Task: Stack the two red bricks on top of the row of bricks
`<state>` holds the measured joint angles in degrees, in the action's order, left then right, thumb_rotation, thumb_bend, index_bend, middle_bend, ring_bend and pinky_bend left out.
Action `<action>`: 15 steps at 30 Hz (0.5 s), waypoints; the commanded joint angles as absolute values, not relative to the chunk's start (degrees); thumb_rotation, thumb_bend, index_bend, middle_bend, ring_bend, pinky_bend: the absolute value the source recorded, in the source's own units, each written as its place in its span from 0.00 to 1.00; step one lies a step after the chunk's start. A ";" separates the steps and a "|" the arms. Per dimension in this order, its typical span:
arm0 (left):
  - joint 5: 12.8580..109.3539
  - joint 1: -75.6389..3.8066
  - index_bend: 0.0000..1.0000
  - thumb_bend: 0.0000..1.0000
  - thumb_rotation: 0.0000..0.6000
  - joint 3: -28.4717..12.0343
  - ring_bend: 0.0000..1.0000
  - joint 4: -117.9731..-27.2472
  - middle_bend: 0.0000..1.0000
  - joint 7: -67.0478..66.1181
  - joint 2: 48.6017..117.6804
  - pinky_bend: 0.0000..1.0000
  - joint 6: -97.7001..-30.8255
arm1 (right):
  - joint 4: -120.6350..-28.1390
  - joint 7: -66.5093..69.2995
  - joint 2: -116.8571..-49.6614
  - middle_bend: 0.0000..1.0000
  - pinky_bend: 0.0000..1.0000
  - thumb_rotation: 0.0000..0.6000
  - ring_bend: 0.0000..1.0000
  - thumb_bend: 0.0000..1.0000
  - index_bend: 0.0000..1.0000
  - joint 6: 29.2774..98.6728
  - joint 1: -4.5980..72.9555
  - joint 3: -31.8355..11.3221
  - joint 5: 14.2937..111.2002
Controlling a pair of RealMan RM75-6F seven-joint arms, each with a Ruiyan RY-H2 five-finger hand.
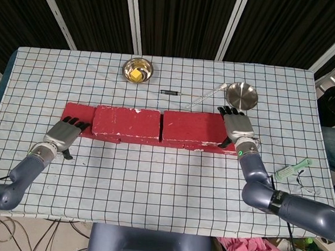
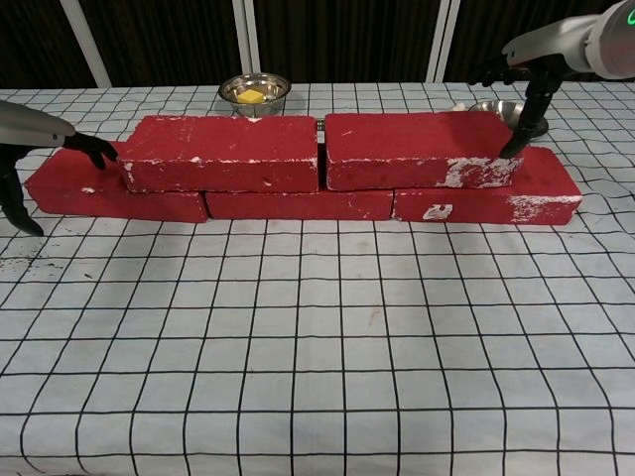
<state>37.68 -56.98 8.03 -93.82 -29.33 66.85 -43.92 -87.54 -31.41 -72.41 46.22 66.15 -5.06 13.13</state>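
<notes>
Two red bricks lie end to end on a row of red bricks: the upper left brick [image 1: 126, 123] [image 2: 220, 154] and the upper right brick [image 1: 192, 128] [image 2: 422, 149], with a narrow gap between them. The bottom row [image 2: 298, 204] sticks out at both ends. My left hand [image 1: 66, 133] [image 2: 35, 134] is open, its dark fingertips [image 2: 94, 149] over the row's left end brick [image 2: 94, 183]. My right hand [image 1: 236, 127] [image 2: 541, 59] is open at the upper right brick's right end, with one fingertip [image 2: 513, 147] at that end's top corner.
A steel bowl [image 1: 137, 70] [image 2: 254, 92] with something yellow in it stands behind the bricks. Back right there is an empty steel bowl [image 1: 242, 95], with a thin spoon [image 1: 208, 95] and a small dark tool [image 1: 170, 93] beside it. A green brush [image 1: 293, 169] lies near the right edge.
</notes>
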 commanded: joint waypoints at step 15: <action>37.90 -57.14 0.05 0.08 1.00 7.27 0.00 -94.54 0.11 -29.96 66.97 0.06 -43.57 | -87.29 -31.40 -72.03 0.00 0.11 1.00 0.00 0.00 0.00 46.08 65.60 -5.22 12.98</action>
